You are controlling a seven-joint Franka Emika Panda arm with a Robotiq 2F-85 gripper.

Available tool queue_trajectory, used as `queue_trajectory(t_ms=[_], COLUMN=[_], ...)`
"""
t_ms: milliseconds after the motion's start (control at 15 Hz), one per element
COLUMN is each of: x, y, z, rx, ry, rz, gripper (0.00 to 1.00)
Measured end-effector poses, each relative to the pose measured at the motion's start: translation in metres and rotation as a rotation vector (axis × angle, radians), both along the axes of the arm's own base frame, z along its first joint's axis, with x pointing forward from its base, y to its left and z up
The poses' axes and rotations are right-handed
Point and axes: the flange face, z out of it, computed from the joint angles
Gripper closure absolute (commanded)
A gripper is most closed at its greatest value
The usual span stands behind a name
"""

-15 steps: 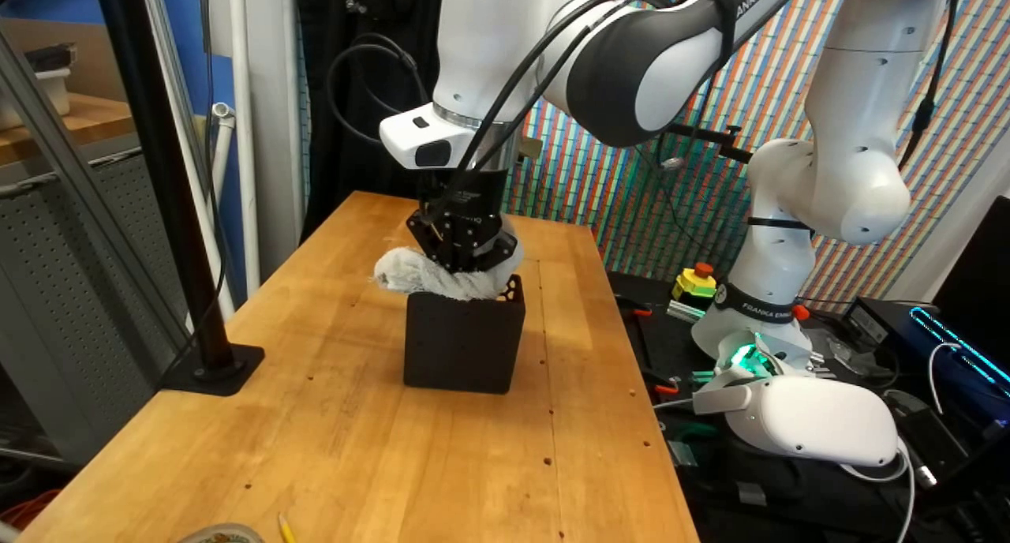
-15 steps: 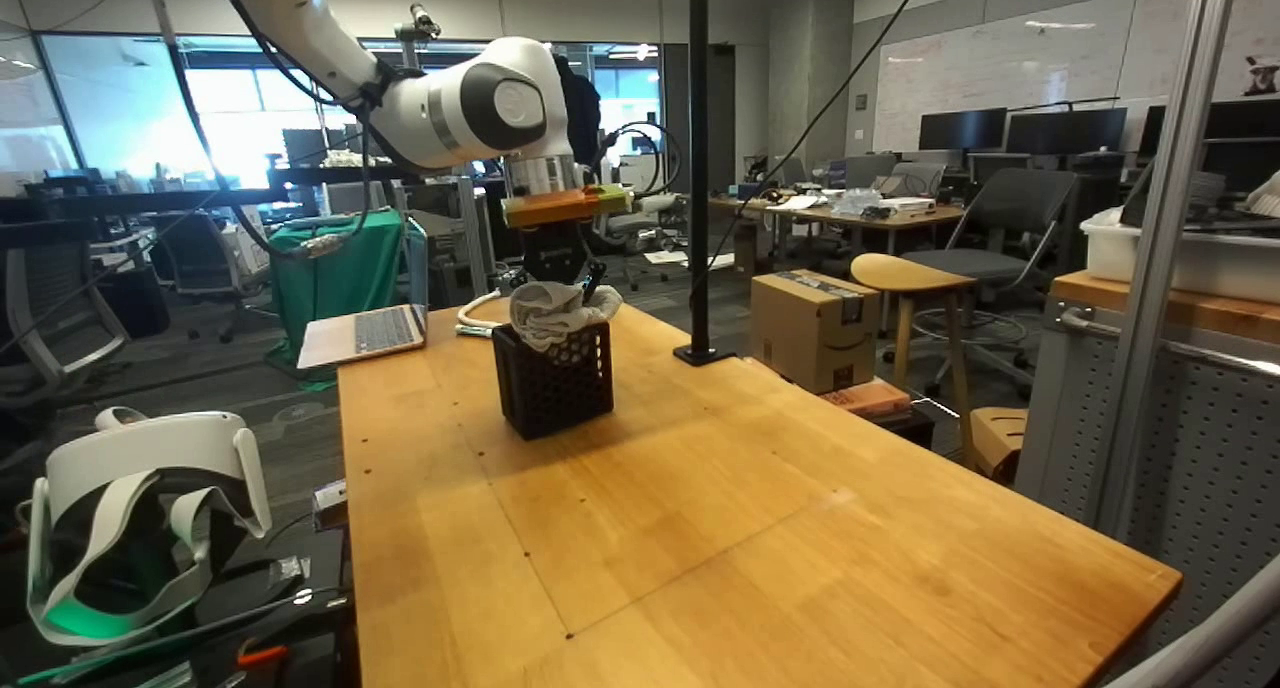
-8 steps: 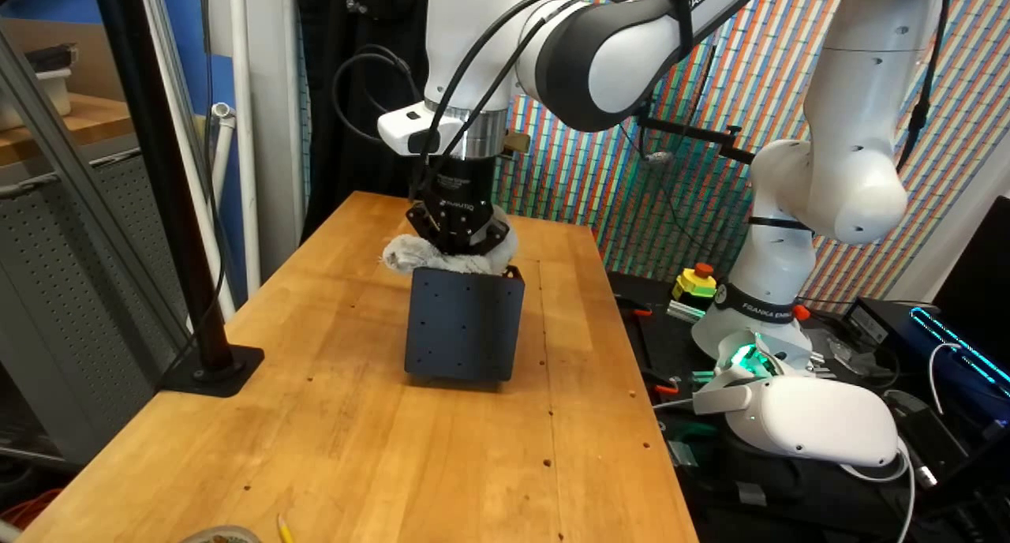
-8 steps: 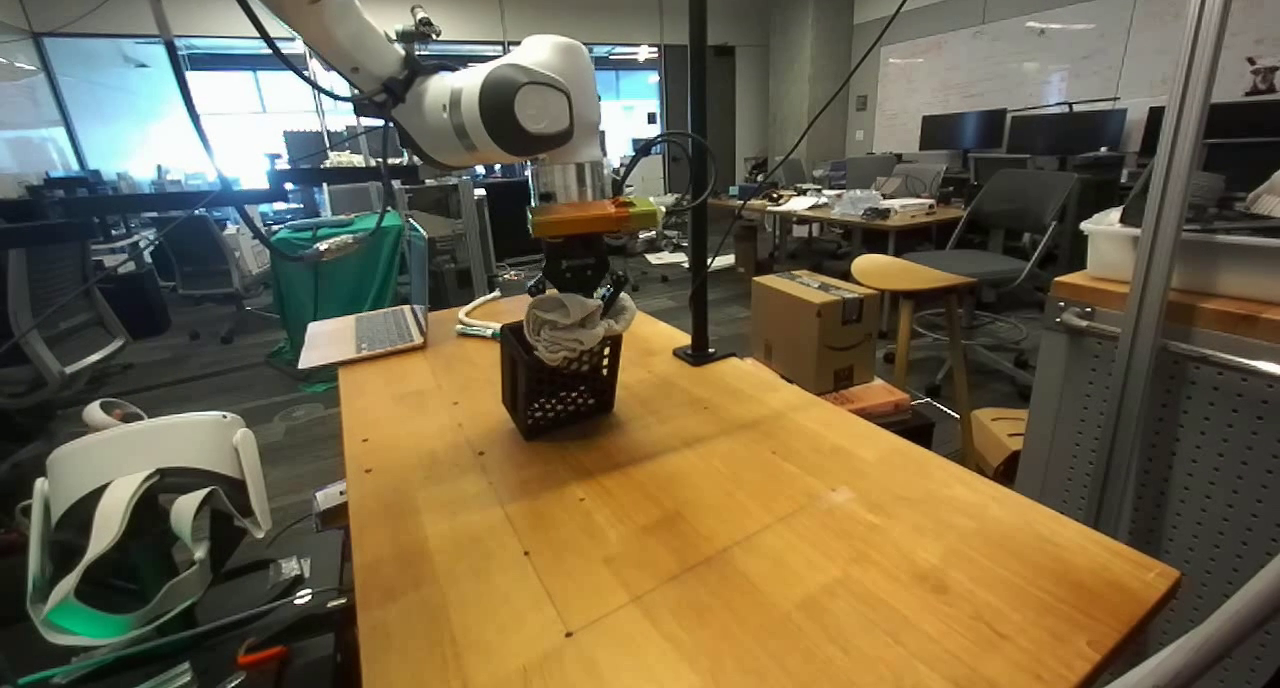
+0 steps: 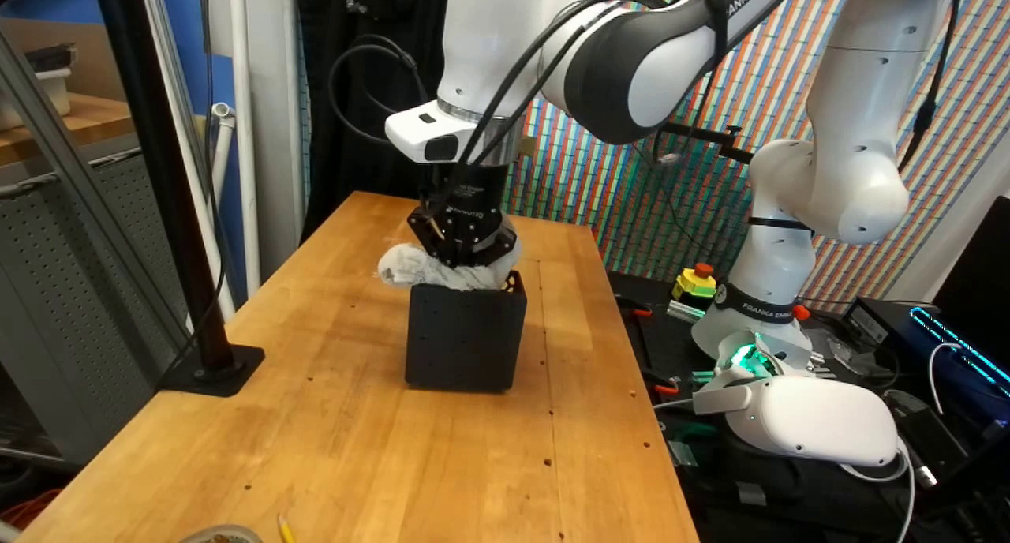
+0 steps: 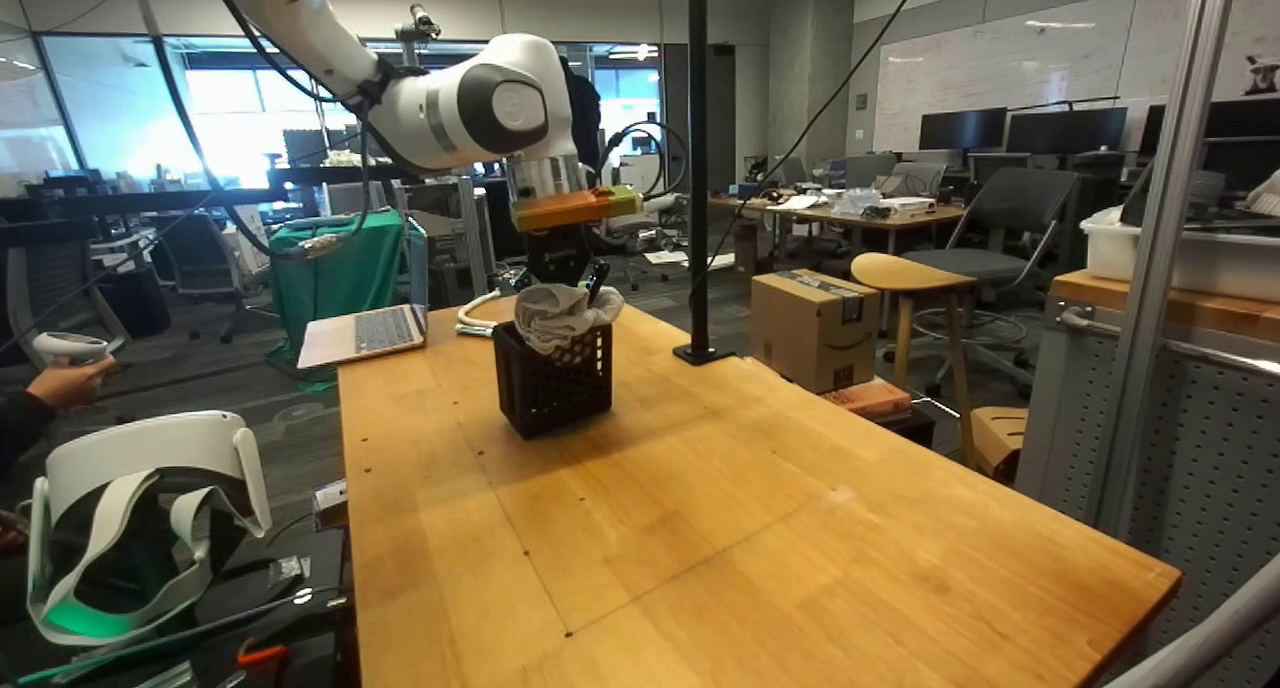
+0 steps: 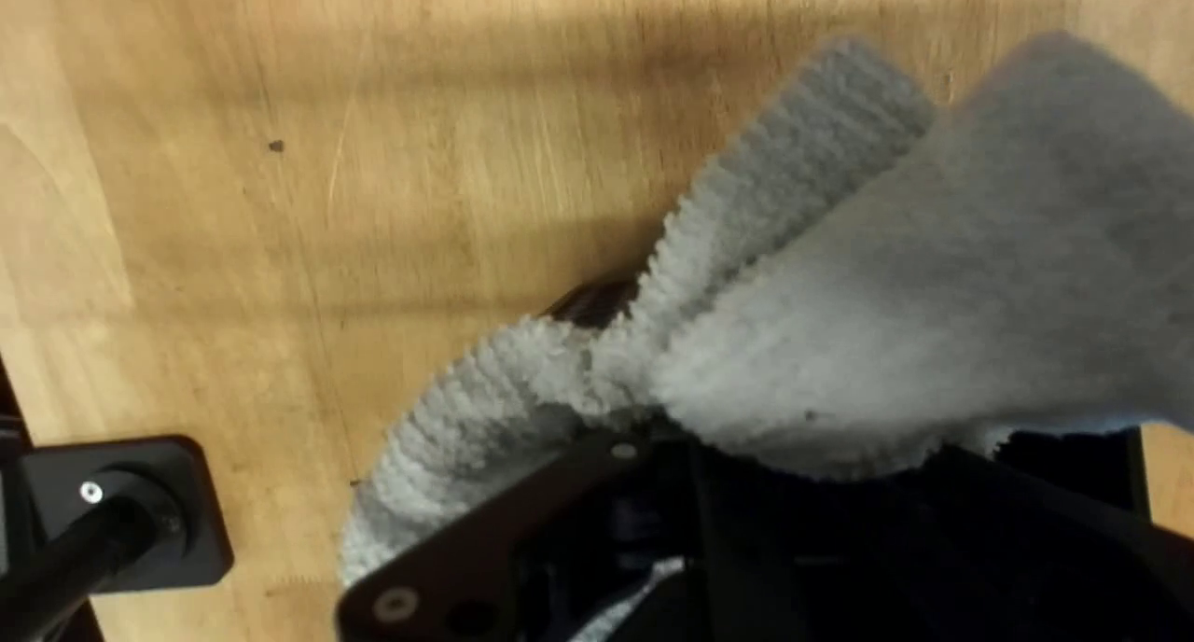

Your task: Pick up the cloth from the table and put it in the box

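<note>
You can read FRANKA on your arm's base band (image 5: 753,304); a curved arrow (image 6: 850,346) marks the cardboard carton (image 6: 800,333). Your gripper (image 7: 644,429) pinches the cloth (image 7: 802,343), bunched at the mouth of the black box (image 5: 465,342) and spilling past its rim. That box stands in from both long edges of the wooden table (image 6: 750,508), well apart from the black post (image 6: 699,168) at one edge.
</note>
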Motion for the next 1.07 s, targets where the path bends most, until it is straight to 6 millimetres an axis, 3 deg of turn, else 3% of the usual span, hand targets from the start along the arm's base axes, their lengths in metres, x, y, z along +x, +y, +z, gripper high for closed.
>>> queue_trajectory(t_ms=[400, 867, 1067], x=[-0.034, -0.060, -0.065], y=[0.036, 0.056, 0.056], z=[-0.001, 0.001, -0.003], rx=[-0.047, -0.131, -0.136], ry=[-0.071, -0.157, -0.152], rz=[0.091, 0.150, 0.148], gripper=[0.95, 0.95, 0.95])
